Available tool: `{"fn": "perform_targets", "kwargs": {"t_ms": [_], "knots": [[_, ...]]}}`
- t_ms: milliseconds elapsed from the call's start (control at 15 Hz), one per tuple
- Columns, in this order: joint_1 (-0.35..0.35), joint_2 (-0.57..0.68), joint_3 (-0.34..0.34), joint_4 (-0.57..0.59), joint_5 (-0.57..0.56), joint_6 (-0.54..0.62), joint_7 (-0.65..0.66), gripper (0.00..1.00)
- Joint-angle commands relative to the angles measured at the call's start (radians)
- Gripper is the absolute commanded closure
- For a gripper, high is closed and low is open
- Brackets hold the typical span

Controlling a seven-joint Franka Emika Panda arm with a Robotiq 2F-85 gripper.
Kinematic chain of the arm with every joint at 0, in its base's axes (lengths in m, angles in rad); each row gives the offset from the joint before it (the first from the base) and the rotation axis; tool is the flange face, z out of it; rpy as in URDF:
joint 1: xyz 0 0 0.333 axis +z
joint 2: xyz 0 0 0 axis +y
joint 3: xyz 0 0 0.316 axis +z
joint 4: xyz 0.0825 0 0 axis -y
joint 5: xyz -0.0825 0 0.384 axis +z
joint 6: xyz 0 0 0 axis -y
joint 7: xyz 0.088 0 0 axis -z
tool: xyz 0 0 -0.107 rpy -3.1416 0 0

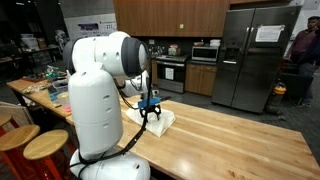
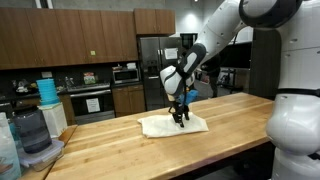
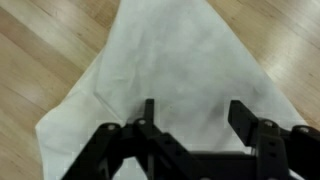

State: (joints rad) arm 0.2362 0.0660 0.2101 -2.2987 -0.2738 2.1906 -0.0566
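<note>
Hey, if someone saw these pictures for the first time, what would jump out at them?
The big white robot arm fills the foreground in both exterior views. Its gripper hangs low over a rumpled white cloth on the long wooden table, with its fingers apart. A steel refrigerator stands at the back of the kitchen.

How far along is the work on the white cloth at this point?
Done: the white cloth lies on the wooden table, with one flap seemingly lapped over the rest. In hand: the gripper stands right over it, jaws open, nothing pinched between them. Left: no grip on the cloth is made yet, and whether the tips touch it cannot be told.
</note>
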Motion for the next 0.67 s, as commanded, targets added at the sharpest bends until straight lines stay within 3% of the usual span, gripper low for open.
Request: {"fn": "perform_targets", "kwargs": {"t_ms": [0,333,400,600], "knots": [[-0.016,0.01,-0.009,-0.005,-0.038,-0.003,-0.038,0.55],[-0.023,0.051,-0.025,0.009,-0.107,-0.02,0.001,0.94],[-0.023,0.057,-0.031,0.011,-0.131,-0.023,0.017,0.99],[-0.027,0.059,-0.048,0.011,-0.198,-0.039,0.055,1.0]]}}
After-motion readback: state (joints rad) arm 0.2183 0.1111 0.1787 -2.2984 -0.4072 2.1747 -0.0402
